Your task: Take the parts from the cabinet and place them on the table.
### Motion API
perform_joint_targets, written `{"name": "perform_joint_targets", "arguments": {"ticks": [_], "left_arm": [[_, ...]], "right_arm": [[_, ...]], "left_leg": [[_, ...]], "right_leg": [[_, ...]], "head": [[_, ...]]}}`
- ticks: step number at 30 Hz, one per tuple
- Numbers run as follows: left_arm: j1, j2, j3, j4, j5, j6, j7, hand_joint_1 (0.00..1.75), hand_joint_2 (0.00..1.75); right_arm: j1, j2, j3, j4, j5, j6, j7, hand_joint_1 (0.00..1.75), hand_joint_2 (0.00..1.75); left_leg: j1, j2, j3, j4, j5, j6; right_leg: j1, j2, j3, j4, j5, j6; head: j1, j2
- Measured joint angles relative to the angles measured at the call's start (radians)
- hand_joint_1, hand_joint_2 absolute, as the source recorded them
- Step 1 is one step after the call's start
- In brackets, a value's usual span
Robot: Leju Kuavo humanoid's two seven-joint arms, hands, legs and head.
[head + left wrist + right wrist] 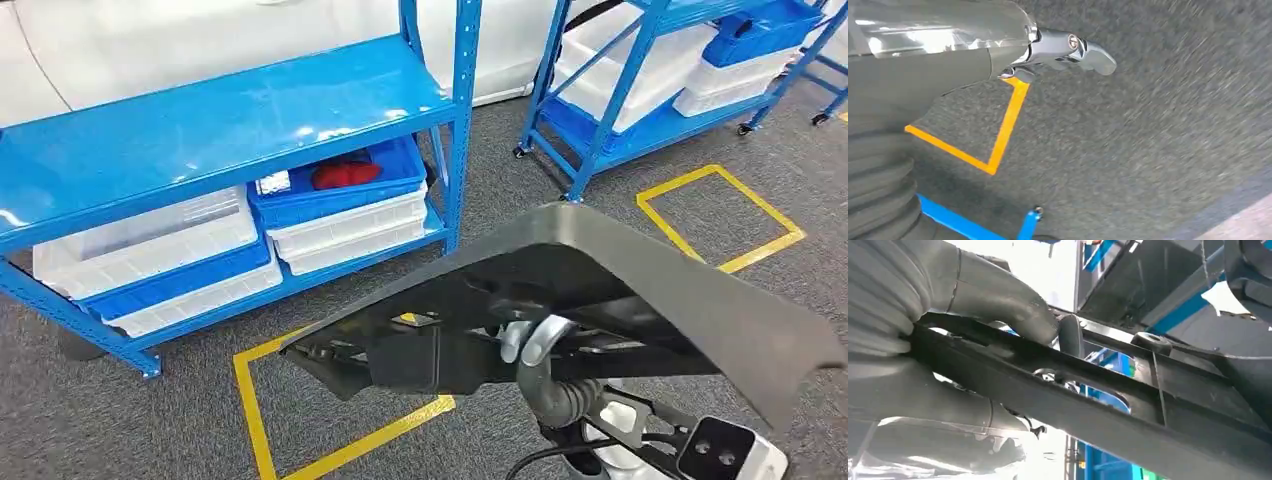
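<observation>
A large black moulded plastic part (620, 290) hangs in front of me above the grey carpet. My right hand (537, 345) grips it from below, its silver fingers hooked around a rib on the underside. In the right wrist view the thick grey thumb (1003, 302) presses on a black bar of the same part (1128, 410). The blue cabinet (230, 125) stands ahead on the left. A red part (345, 175) lies in a blue bin (335, 200) on its lower shelf. My left hand (1063, 50) hangs over the carpet, fingers stretched out and holding nothing.
White bins (150, 245) are stacked on the cabinet's lower shelf. A second blue rack (640, 70) on casters with white and blue bins stands at the right. Yellow tape squares (255, 410) (720, 215) mark the carpet. A blue rack foot (1030, 220) stands near my left hand.
</observation>
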Motion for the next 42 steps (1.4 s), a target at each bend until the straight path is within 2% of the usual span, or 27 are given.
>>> {"name": "perform_joint_targets", "arguments": {"ticks": [2,3,5,6,8,9,10,12,13,14,18,19,21,23,24,25,27,28,29,30,33,34,36,37,39,41,42], "left_arm": [[-0.003,-0.002,0.000,0.000,0.000,0.001,0.000,0.00,1.75],[-0.005,-0.004,0.000,0.000,0.000,0.005,0.003,0.00,1.75],[-0.010,-0.013,-0.001,0.000,0.000,0.015,0.011,0.00,1.75],[-0.009,-0.014,-0.001,0.000,0.000,0.016,0.013,0.00,1.75],[-0.004,-0.018,-0.001,0.000,0.000,0.018,0.013,0.00,1.75],[-0.004,-0.019,-0.001,0.000,0.000,0.018,0.013,0.00,1.75],[-0.005,-0.021,-0.001,0.000,0.000,0.019,0.013,0.00,1.75],[-0.009,-0.024,-0.001,0.000,0.000,0.019,0.014,0.00,1.75],[-0.011,-0.026,-0.001,0.000,0.000,0.019,0.014,0.00,1.75],[-0.011,-0.026,-0.001,0.000,0.000,0.019,0.014,0.00,1.75],[-0.013,-0.026,-0.001,0.000,0.000,0.019,0.014,0.00,1.75],[-0.014,-0.026,-0.001,0.000,0.002,0.019,0.014,0.00,1.75],[-0.012,-0.029,-0.001,0.000,0.000,0.019,0.014,0.00,1.75],[-0.008,-0.027,-0.001,0.000,0.000,0.019,0.014,0.00,1.75],[-0.006,-0.028,-0.001,0.000,0.000,0.019,0.014,0.00,1.75],[-0.006,-0.028,-0.001,0.000,0.001,0.019,0.014,0.00,1.75],[-0.007,-0.029,-0.001,0.000,0.001,0.019,0.014,0.00,1.75],[-0.008,-0.029,-0.001,0.000,0.001,0.019,0.014,0.00,1.75],[-0.007,-0.027,-0.001,0.000,0.000,0.022,0.015,0.00,1.75],[-0.007,-0.027,-0.002,0.000,0.000,0.029,0.015,0.00,1.75],[-0.011,-0.027,-0.002,0.000,0.000,0.049,0.008,0.00,1.75],[-0.011,-0.029,-0.003,0.000,0.000,0.056,0.004,0.00,1.75],[-0.011,-0.033,-0.003,0.000,0.000,0.072,-0.008,0.00,1.75],[-0.008,-0.033,-0.003,0.000,0.000,0.073,-0.017,0.00,1.75],[0.000,-0.033,-0.003,0.000,0.000,0.064,-0.031,0.00,1.75],[-0.001,-0.033,-0.003,0.000,0.000,0.060,-0.036,0.00,1.75],[-0.002,-0.033,-0.003,0.000,0.000,0.060,-0.039,0.00,1.75]], "right_arm": [[0.021,0.000,-0.005,-0.012,-0.002,0.005,0.000,1.75,1.75],[0.029,0.000,-0.009,-0.017,-0.002,0.009,0.000,1.75,1.75],[0.032,-0.002,-0.019,-0.029,0.001,0.012,0.000,1.75,1.75],[0.032,-0.002,-0.020,-0.031,0.001,0.012,0.000,1.75,1.75],[0.038,-0.002,-0.021,-0.031,0.001,0.013,0.000,1.75,1.75],[0.042,-0.002,-0.023,-0.031,0.001,0.014,0.000,1.75,1.75],[0.045,-0.003,-0.025,-0.031,0.001,0.014,0.000,1.75,1.75],[0.045,-0.003,-0.027,-0.032,0.001,0.014,0.000,1.75,1.75],[0.045,-0.003,-0.028,-0.035,0.002,0.015,0.000,1.75,1.75],[0.044,-0.003,-0.028,-0.038,0.002,0.015,0.000,1.75,1.75],[0.047,-0.004,-0.030,-0.040,0.002,0.016,0.000,1.75,1.75],[0.048,-0.004,-0.031,-0.043,0.002,0.016,0.000,1.75,1.75],[0.045,-0.004,-0.031,-0.047,0.002,0.015,0.000,1.75,1.75],[0.048,-0.004,-0.031,-0.047,0.002,0.015,0.000,1.75,1.75],[0.049,-0.004,-0.031,-0.047,0.002,0.015,0.000,1.75,1.75],[0.050,-0.004,-0.031,-0.047,0.002,0.015,0.000,1.75,1.75],[0.050,-0.004,-0.031,-0.047,0.002,0.015,0.000,1.75,1.75],[0.050,-0.004,-0.032,-0.047,0.002,0.015,0.000,1.75,1.75],[0.050,-0.004,-0.032,-0.047,0.002,0.013,0.000,1.75,1.75],[0.049,-0.004,-0.031,-0.048,0.009,0.011,0.000,1.75,1.75],[0.066,-0.005,-0.031,-0.077,0.034,-0.003,0.000,1.75,1.75],[0.068,-0.005,-0.031,-0.088,0.039,-0.004,0.000,1.75,1.75],[0.074,-0.005,-0.031,-0.101,0.044,-0.005,0.000,1.75,1.75],[0.076,-0.005,-0.031,-0.105,0.038,-0.002,0.000,1.75,1.75],[0.086,-0.008,-0.033,-0.105,0.025,0.009,0.000,1.75,1.75],[0.099,-0.012,-0.044,-0.106,0.013,0.027,0.000,1.75,1.75],[0.104,-0.014,-0.052,-0.107,0.008,0.039,0.000,1.75,1.75]], "left_leg": [[-0.007,0.017,0.001,0.002,0.002,0.007],[-0.002,0.028,0.003,-0.007,0.008,0.015],[0.003,0.056,0.005,-0.017,0.017,0.031],[0.001,0.069,0.004,-0.017,0.017,0.032],[-0.002,0.098,0.001,-0.016,0.017,0.033],[-0.002,0.113,-0.001,-0.016,0.017,0.032],[-0.002,0.126,-0.001,-0.016,0.016,0.032],[-0.002,0.147,0.001,-0.015,0.014,0.029],[-0.003,0.156,0.004,-0.014,0.012,0.025],[-0.010,0.163,0.006,-0.012,0.009,0.020],[-0.013,0.198,0.014,-0.012,0.004,-0.002],[-0.008,0.195,0.011,-0.007,-0.005,-0.008],[-0.001,0.116,-0.022,0.084,-0.071,-0.015],[-0.001,0.090,-0.101,0.257,-0.150,-0.021],[-0.002,0.088,-0.129,0.314,-0.162,-0.021],[-0.002,0.088,-0.130,0.311,-0.144,-0.019],[-0.002,0.083,-0.071,0.180,-0.060,-0.012],[-0.002,0.066,-0.029,0.086,-0.012,-0.006],[-0.002,0.007,0.000,0.016,0.002,0.003],[-0.001,-0.007,0.004,-0.003,0.000,0.006],[-0.010,0.017,0.008,-0.005,0.000,0.013],[-0.001,0.029,0.012,-0.022,0.009,0.021],[-0.001,0.057,0.020,-0.032,0.015,0.029],[-0.003,0.073,0.019,-0.032,0.014,0.033],[-0.006,0.104,0.018,-0.031,0.012,0.035],[-0.006,0.129,0.017,-0.027,0.008,0.033],[-0.005,0.141,0.018,-0.025,0.006,0.030]], "right_leg": [[-0.007,0.020,-0.006,-0.005,0.008,0.017],[-0.002,0.032,-0.008,-0.009,0.012,0.026],[0.003,-0.058,-0.028,0.038,-0.027,0.027],[0.003,-0.081,-0.058,0.103,-0.068,0.030],[0.000,-0.095,-0.135,0.267,-0.140,0.034],[-0.001,-0.098,-0.155,0.312,-0.147,0.036],[-0.001,-0.100,-0.145,0.296,-0.128,0.037],[-0.001,-0.112,-0.061,0.149,-0.055,0.033],[0.002,-0.142,0.001,0.043,-0.019,0.028],[0.009,-0.193,0.026,-0.012,-0.030,0.020],[0.015,-0.142,0.018,-0.011,-0.020,-0.003],[0.005,-0.131,0.024,-0.021,-0.012,-0.013],[0.005,-0.114,0.021,-0.022,-0.009,-0.020],[0.007,-0.088,0.016,-0.021,-0.006,-0.024],[0.009,-0.073,0.014,-0.019,-0.006,-0.025],[0.009,-0.060,0.014,-0.017,-0.006,-0.025],[0.010,-0.033,0.016,-0.013,-0.006,-0.024],[0.011,-0.021,0.016,-0.010,-0.007,-0.023],[0.007,-0.011,0.012,-0.009,-0.007,-0.020],[0.010,0.000,0.007,-0.003,-0.004,-0.012],[-0.002,0.032,-0.004,-0.011,0.006,0.011],[0.005,0.039,-0.004,-0.011,0.006,0.020],[0.008,-0.053,-0.032,0.053,-0.040,0.021],[0.006,-0.078,-0.072,0.133,-0.084,0.027],[-0.001,-0.093,-0.136,0.264,-0.136,0.036],[-0.007,-0.101,-0.127,0.250,-0.105,0.042],[-0.010,-0.108,-0.088,0.181,-0.067,0.043]], "head": [[0.000,0.000],[0.000,0.000],[0.000,0.000],[0.000,0.000],[0.000,0.000],[0.000,0.000],[0.000,0.000],[0.000,0.000],[0.000,0.000],[0.000,0.000],[0.000,0.000],[0.000,0.000],[0.000,0.000],[0.000,0.000],[0.000,0.000],[0.000,0.000],[0.000,0.000],[0.000,0.000],[0.000,0.000],[0.000,0.000],[0.000,0.000],[0.000,0.000],[0.000,0.000],[0.000,0.000],[0.000,0.000],[0.000,0.000],[0.000,0.000]]}}
